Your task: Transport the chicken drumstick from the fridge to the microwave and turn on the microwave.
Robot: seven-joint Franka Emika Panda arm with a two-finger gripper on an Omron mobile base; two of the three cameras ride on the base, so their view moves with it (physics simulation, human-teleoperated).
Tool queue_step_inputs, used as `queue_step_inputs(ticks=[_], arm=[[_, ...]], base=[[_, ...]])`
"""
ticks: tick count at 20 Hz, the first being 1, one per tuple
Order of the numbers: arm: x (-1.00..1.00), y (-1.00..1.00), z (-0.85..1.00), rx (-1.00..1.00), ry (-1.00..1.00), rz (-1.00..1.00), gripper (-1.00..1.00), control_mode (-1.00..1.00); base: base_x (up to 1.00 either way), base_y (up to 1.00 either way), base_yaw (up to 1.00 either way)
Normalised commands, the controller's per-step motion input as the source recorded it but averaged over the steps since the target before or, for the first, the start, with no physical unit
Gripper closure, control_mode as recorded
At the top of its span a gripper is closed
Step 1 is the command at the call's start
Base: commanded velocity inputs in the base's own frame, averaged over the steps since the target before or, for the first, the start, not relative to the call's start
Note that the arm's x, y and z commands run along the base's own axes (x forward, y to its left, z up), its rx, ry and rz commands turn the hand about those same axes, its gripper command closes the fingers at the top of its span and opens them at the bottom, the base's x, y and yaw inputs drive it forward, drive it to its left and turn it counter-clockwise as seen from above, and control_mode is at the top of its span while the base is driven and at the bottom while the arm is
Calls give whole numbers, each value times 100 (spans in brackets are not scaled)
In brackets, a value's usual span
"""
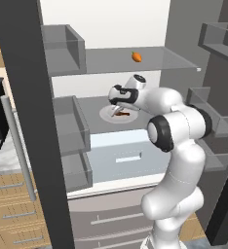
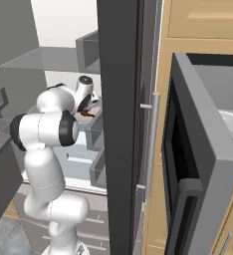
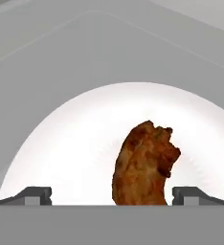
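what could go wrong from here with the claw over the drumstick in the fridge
1. The open claw straddles the chicken drumstick, which sits off-centre toward one fingertip; closing now may nudge it sideways rather than pinch it.
2. The drumstick lies on a white plate; pressing lower could strike or shift the plate on the fridge shelf.
3. The arm reaches between the door bins and the shelf above with the orange item; a careless lift-out could clip them.

White plate on grey fridge shelf
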Motion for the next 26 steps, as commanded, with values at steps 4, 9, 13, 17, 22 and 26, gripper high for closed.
queue_step_inputs(ticks=[4,9,13,17,22,26], arm=[[42,0,-11,0,5,0,-100,-100],[39,0,-15,0,3,0,-100,-100],[11,3,-31,0,3,0,-100,-100],[0,9,-42,0,4,-1,-100,-100],[-5,11,-45,0,0,-5,100,-100],[-39,0,-72,0,-1,-14,100,-100]], base=[[0,0,0],[0,0,0],[0,0,0],[0,0,0],[0,0,0],[0,0,0]])
